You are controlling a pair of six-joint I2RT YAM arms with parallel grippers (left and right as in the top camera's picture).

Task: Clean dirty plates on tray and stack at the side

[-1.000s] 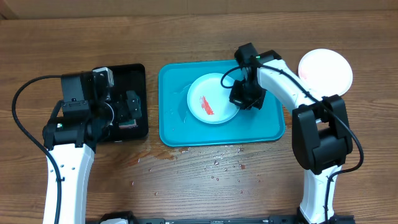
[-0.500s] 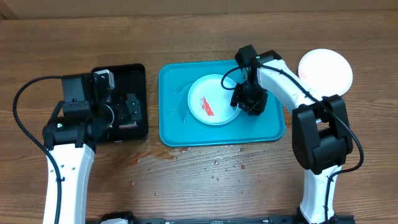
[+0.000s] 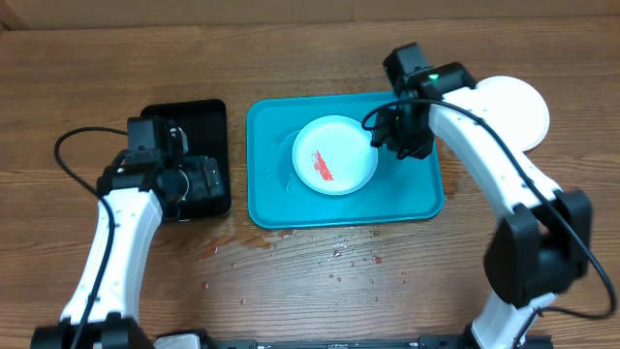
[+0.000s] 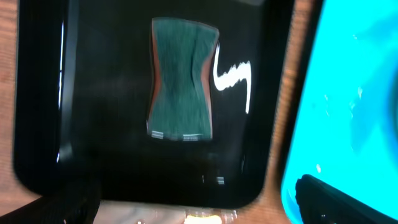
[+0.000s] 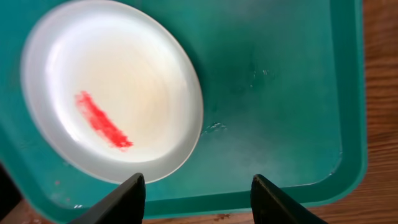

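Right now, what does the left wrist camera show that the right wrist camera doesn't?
Only the left wrist view shows the black tray with a green sponge lying in it. Only the right wrist view shows the plate with its red smear, beyond the open right gripper. Both show part of the turquoise tray and the wooden table.

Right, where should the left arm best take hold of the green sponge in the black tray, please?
Across its narrowed waist, straight down from above. The green sponge lies flat in the black tray, and its long sides pinch inward mid-length, so the fingers would likely seat there.
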